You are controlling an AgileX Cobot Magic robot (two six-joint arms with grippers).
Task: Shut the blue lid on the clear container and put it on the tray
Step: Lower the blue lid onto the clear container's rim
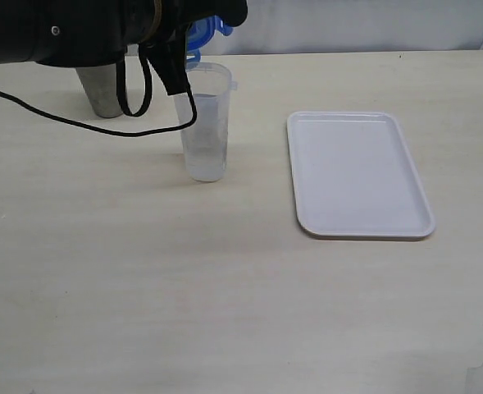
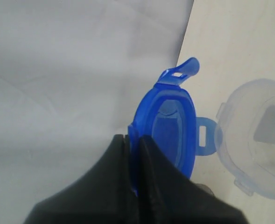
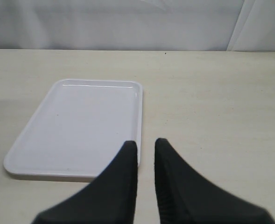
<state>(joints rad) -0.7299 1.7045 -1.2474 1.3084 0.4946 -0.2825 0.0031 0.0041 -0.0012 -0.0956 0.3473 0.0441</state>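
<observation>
Left end effector point(image 2: 132, 138) clamps blue lid point(image 2: 167, 126) edge beside clear container point(image 1: 206, 139) rim.

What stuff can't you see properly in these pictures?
The metal cup: in the exterior view, the left arm hides its top.
The blue lid: the exterior view shows only a sliver behind that arm; in the left wrist view, the left gripper covers one edge.
The clear container: cut off by the picture edge in the left wrist view.
The right gripper: outside the exterior view.
</observation>
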